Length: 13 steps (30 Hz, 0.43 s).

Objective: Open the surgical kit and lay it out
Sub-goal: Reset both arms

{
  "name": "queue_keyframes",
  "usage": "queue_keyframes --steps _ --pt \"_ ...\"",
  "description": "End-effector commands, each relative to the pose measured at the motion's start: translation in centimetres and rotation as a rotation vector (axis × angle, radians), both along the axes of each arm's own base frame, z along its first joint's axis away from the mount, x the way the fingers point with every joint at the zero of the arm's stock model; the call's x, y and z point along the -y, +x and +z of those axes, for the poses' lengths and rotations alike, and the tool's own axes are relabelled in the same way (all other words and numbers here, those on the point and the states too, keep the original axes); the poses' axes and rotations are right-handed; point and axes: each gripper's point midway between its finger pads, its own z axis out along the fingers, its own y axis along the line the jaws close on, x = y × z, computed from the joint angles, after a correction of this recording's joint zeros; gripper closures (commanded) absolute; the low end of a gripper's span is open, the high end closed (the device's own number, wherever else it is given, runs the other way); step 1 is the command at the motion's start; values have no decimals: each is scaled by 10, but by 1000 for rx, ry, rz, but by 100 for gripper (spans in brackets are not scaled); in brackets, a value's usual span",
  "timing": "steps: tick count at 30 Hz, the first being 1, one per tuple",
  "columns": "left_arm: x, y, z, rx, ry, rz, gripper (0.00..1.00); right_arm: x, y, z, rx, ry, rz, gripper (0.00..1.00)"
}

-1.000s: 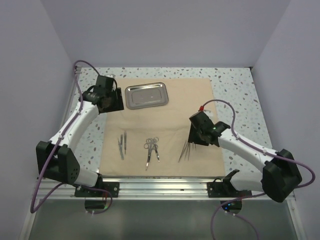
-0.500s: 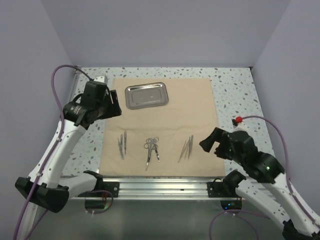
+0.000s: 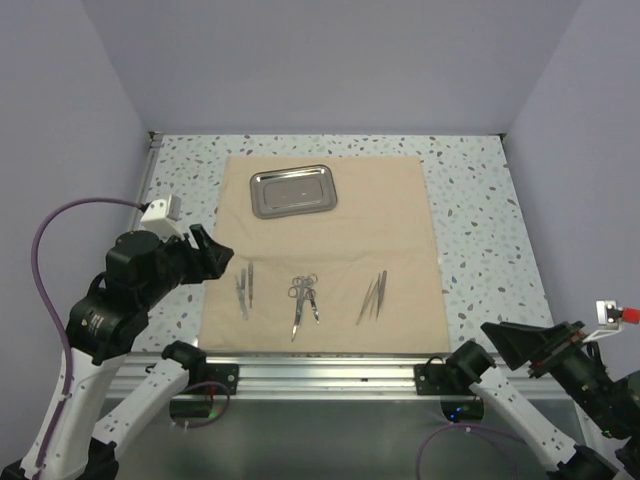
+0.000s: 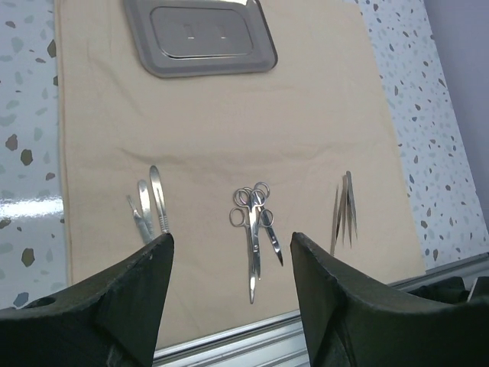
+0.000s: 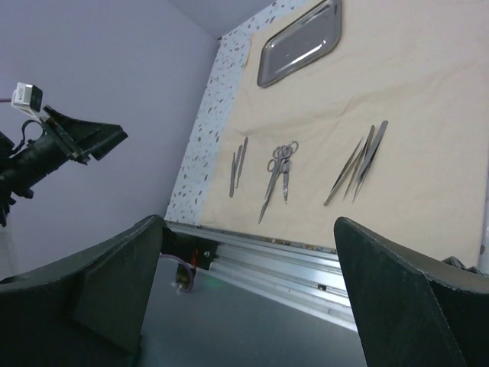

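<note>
Near edge: the right gripper [image 5: 248,225] is raised off the near right corner of the table [image 3: 470,200], jaws spread wide, nothing between them. The left gripper [image 4: 231,241] is raised over the near left part of the table, at the left border of the cloth; jaws parted, released, holding nothing. A metal rail [image 3: 320,365] runs along the near edge between the arm bases.

Beyond the rail: the beige cloth wrap [image 3: 330,250] lies unfolded and flat on the table, with a faint crease across its middle. Instruments lie in one row on its near half, in three separate groups. Left group: thin flat scalpels [image 3: 245,287], side by side. Centre group: three ring-handled instruments [image 3: 303,298], overlapping, rings toward the far side. Right group: slim pointed tweezers [image 3: 374,296], fanned slightly; exact count unclear.

Far half: the steel tray [image 3: 292,190] rests on the cloth, left of centre, apart from the instruments, with nothing in it.
</note>
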Motion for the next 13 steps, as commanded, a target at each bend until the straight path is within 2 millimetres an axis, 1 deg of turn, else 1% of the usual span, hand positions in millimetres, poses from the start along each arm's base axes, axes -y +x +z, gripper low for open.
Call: queue_keyframes --steps 1,2,5,8,10,12,13 --pt "8 -3 -2 5 -43 -32 33 18 -17 -44 -111 -114 -13 1" --pt "5 -7 -8 -10 -34 -24 33 19 -18 -44 -106 -103 -19 1" --pt "-1 -16 -13 -15 -21 -13 33 27 -22 -43 -77 -80 -41 1" --pt "-4 -21 -21 -37 -7 -16 33 29 -20 -42 -63 -86 -50 1" --pt "-8 -20 -24 -36 16 2 33 26 -19 -40 -50 -100 -30 1" --pt "-13 -17 -32 -62 42 27 33 28 -16 -44 -68 -123 -48 1" --pt "-17 -16 -37 -81 58 52 27 32 -14 -45 -73 -136 -73 1"
